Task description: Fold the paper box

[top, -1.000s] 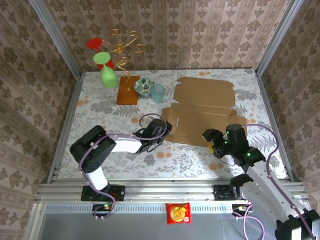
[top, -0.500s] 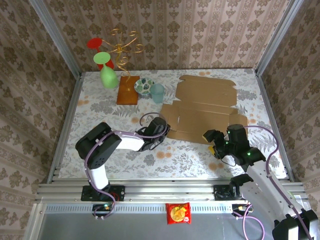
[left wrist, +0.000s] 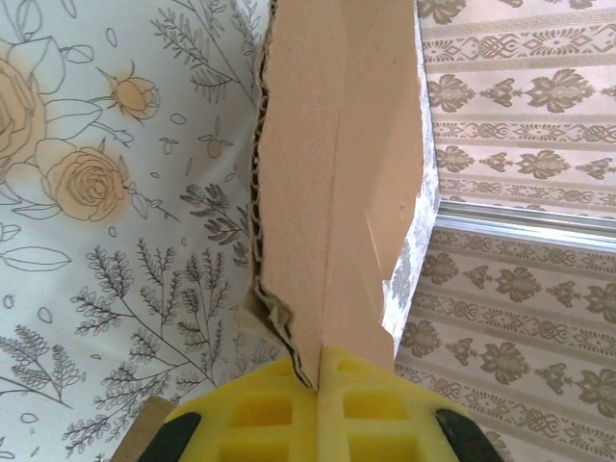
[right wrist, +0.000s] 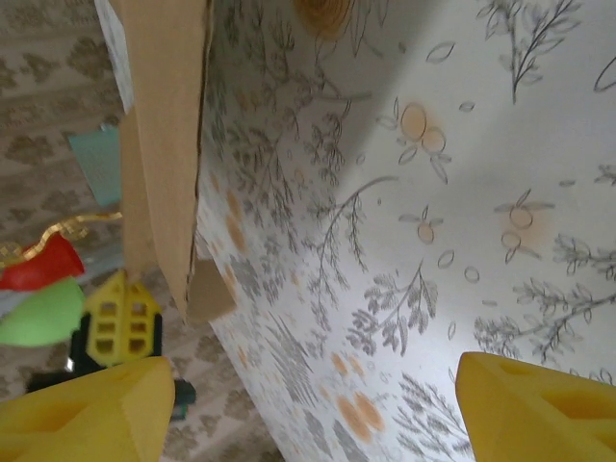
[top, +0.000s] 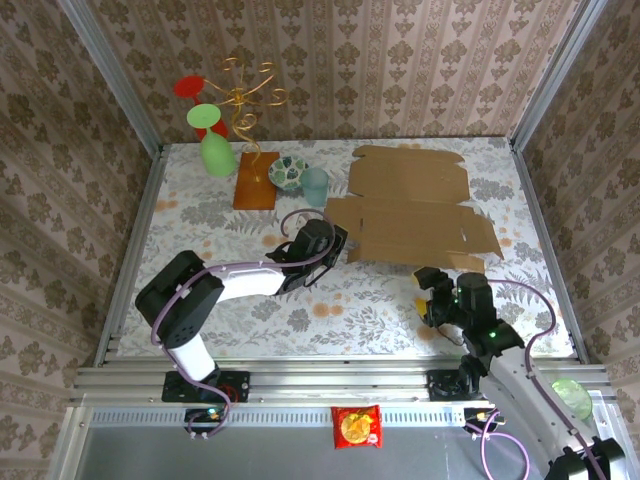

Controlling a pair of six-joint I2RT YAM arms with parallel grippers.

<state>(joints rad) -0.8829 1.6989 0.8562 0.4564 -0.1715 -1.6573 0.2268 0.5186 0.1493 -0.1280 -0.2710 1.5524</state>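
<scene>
So, paper box [top: 415, 210]: plain brown cardboard, opened out and mostly flat on the floral tabletop [top: 200, 215]. It sits just right of the teal cup [top: 315, 186] and runs off toward the right wall.
left gripper [left wrist: 318, 371]: yellow pads pinched tight on the box's near-left corner flap, a bit nearer the arm bases than the teal cup. The corrugated edge runs straight down into the pinch.
that flap: looks lifted a touch off the table, but it's honestly hard to be sure from overhead.
right gripper [top: 432, 293]: fingers spread wide, nothing between them. It's well right of the teal cup and nearer the bases, just off the box's near edge and not touching it.
wooden slab [top: 255, 180]: left of the teal cup, with a gold wire stand [top: 247, 95] rising from it.
patterned bowl [top: 289, 172]: tucked just beside the teal cup, between it and the slab.
green glass [top: 217, 157]: further left of the teal cup, past the slab.
</scene>
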